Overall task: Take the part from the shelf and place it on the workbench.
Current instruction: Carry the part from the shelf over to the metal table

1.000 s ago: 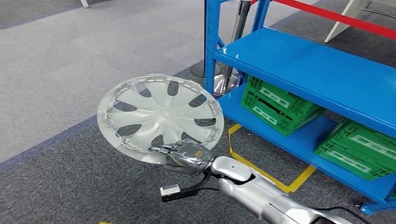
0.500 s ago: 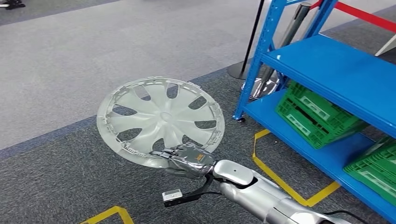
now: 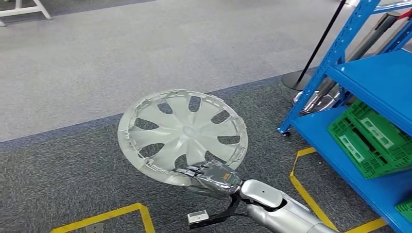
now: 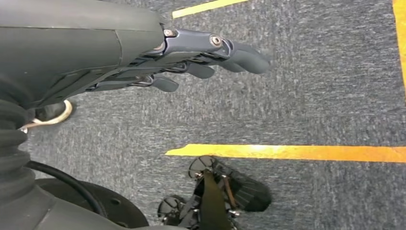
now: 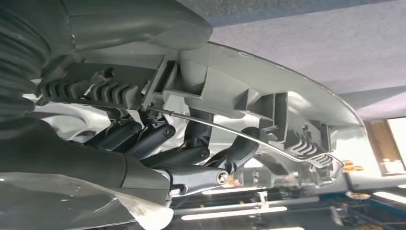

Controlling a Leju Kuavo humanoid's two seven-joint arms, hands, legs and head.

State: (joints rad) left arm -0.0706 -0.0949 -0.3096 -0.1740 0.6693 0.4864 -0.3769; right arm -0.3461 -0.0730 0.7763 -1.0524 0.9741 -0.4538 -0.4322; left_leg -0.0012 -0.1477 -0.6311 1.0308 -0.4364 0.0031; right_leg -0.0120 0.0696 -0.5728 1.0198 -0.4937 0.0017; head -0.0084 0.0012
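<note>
The part is a silver wheel cover [image 3: 182, 133] with curved spokes and cut-outs, held up flat over the grey carpet. My right hand [image 3: 211, 177] grips its near rim with fingers on top and thumb beneath, the silver arm coming in from the lower right. In the right wrist view the dark fingers [image 5: 191, 158] curl around the cover's ribbed rim [image 5: 268, 110], with the thumb on the other face. My left hand [image 4: 191, 62] hangs above the carpet, fingers stretched out and holding nothing. The blue shelf [image 3: 384, 77] stands at the right.
Green crates [image 3: 371, 138] sit on the shelf's lower board. Yellow tape lines [image 3: 104, 216] mark the dark carpet near my feet and beside the shelf [image 3: 303, 187]. A stanchion base [image 3: 299, 80] stands by the shelf's corner post. A white frame's leg [image 3: 24, 10] shows far left.
The whole view has swung left: the shelf has slid to the right edge and more open carpet shows. The wheel cover stays in my right hand's grip.
</note>
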